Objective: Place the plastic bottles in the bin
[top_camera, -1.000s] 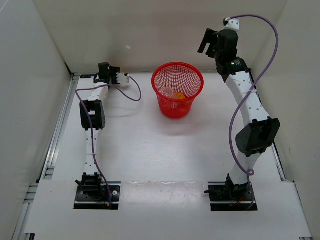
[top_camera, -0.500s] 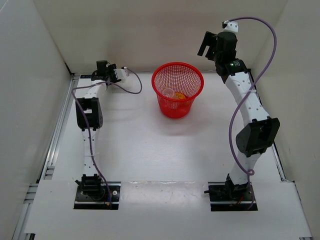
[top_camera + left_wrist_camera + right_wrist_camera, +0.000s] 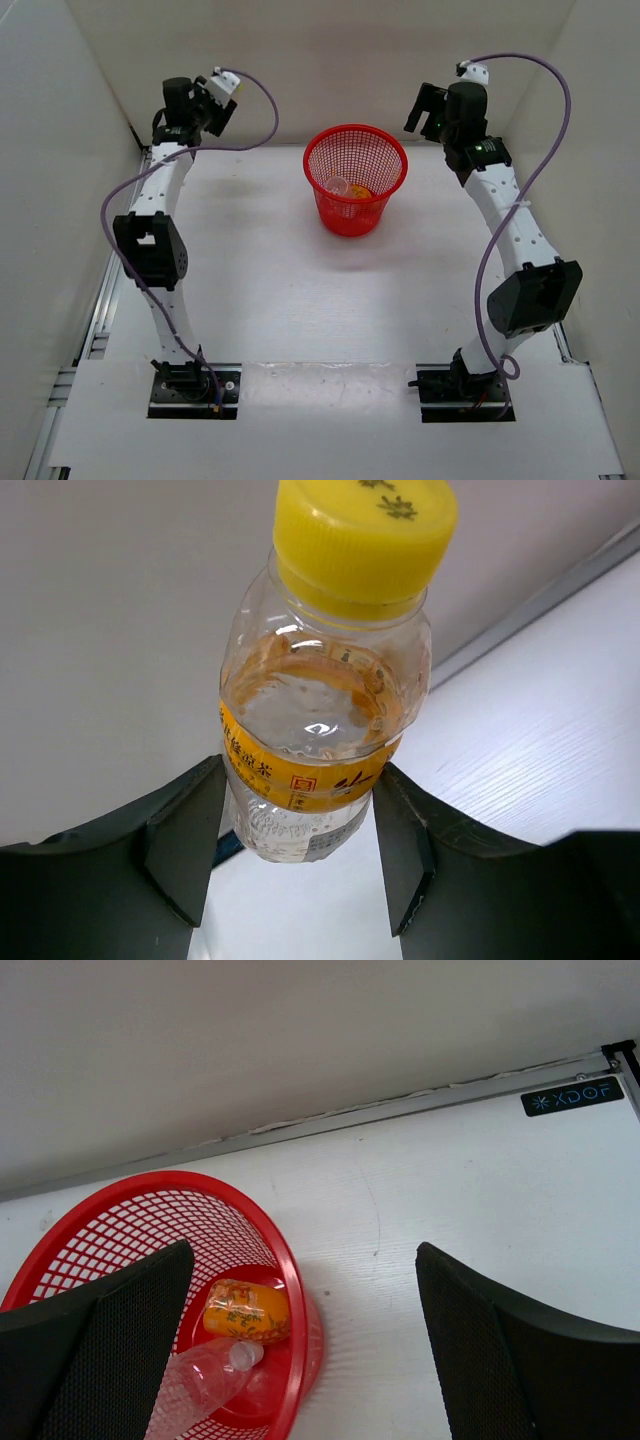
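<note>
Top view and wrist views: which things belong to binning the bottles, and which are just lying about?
Job: yellow-capped bottle in the left tool; orange bottle and slim clear bottle, both in the red bin.
Just there: purple cables; XDOF label; metal rail.

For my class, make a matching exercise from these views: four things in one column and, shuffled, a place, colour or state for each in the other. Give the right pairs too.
Column 1
1. yellow-capped bottle
2. orange bottle
3. right gripper
4. bin

Column 2
A. open, holding nothing
B. red, with mesh walls
C. held in the left gripper
D. lying at the bottom of the bin

Pairs: 1-C, 2-D, 3-A, 4-B
</note>
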Tool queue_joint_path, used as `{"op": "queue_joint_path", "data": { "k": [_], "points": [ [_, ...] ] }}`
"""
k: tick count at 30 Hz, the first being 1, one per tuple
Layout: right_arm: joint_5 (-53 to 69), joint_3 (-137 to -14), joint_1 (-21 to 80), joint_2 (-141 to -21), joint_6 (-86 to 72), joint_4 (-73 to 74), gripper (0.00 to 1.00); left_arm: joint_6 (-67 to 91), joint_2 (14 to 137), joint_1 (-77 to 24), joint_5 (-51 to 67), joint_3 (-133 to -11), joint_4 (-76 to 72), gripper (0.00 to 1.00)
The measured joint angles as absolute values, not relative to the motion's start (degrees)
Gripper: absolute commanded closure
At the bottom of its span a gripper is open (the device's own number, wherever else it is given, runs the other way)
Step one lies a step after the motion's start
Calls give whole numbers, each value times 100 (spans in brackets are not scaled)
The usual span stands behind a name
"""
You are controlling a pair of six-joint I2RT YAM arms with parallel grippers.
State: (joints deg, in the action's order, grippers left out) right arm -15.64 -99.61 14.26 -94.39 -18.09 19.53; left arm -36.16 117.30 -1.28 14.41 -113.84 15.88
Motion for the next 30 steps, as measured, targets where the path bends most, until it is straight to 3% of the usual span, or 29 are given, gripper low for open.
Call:
{"op": "queue_joint_path", "data": {
  "k": [7, 14, 15, 16, 19, 20, 21, 22, 30],
  "points": [
    [-1446, -9356, 1129, -9021, -1953, 2158, 5, -2346, 10687, -1009, 2773, -11518, 1791, 90],
    [-1441, -8694, 1127, -8558, -1977, 2355, 5, -2244, 10984, -2652, 3387, -11535, 2307, 85],
    [-1444, -8617, 1122, -8493, -1979, 2355, 5, -2244, 11104, -2759, 3389, -11568, 2366, 81],
    [-1446, -8523, 1118, -8409, -1981, 2351, 5, -2255, 11242, -2851, 3371, -11603, 2425, 71],
    [-1466, -8272, 1079, -8160, -1992, 2392, 5, -2355, 11559, -2974, 3232, -11592, 2644, 32],
    [-1476, -8224, 1052, -8097, -1992, 2397, 3, -2386, 11614, -2989, 3168, -11577, 2698, 12],
    [-1494, -8182, 1035, -8031, -1986, 2392, 3, -2484, 11668, -3028, 3072, -11546, 2735, 5],
    [-1505, -8152, 1013, -7979, -1979, 2397, 3, -2499, 11688, -3046, 2989, -11539, 2775, 0],
    [-1516, -8141, 932, -7885, -1837, 2383, 3, -2954, 11784, -3299, 1994, -12121, 2971, 0]
  ]
}}
